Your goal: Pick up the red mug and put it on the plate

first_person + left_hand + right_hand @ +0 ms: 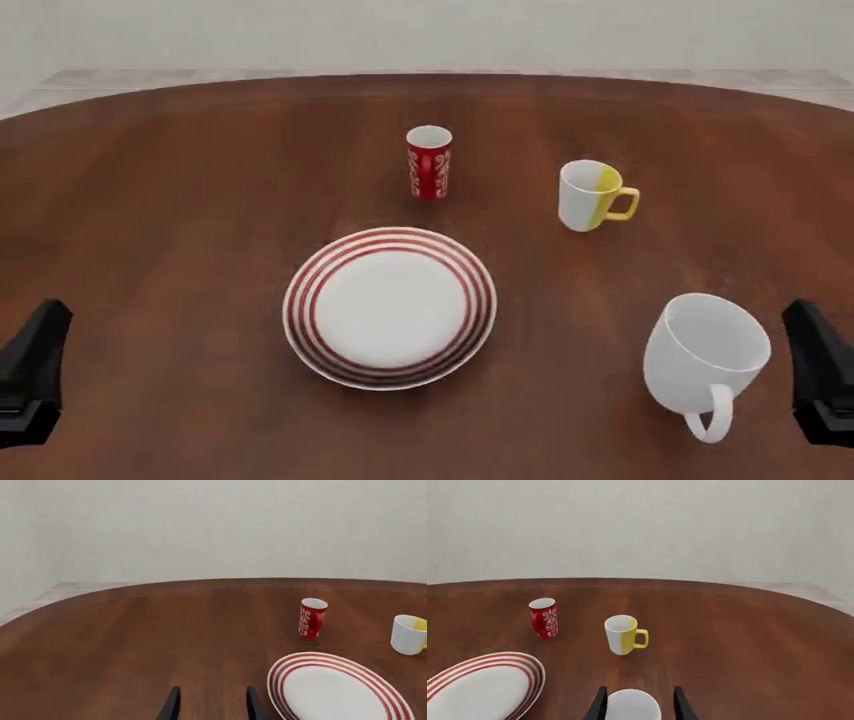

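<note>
The red mug [429, 163] stands upright at the far middle of the table, red with white swirls and a white inside. It also shows in the left wrist view as the red mug [311, 618] and in the right wrist view as the red mug [544, 617]. The plate [390, 306], white with red rings, lies nearer to me, just in front of the mug and apart from it. My left gripper [212, 707] is open and holds nothing, low at the near left [34, 365]. My right gripper [639, 707] is open at the near right [821, 375]. Both are far from the mug.
A white mug with a yellow handle [590, 196] stands right of the red mug. A large plain white mug [705, 355] sits at the near right, just ahead of my right gripper. The table's far edge [427, 78] curves round, with a pale floor beyond.
</note>
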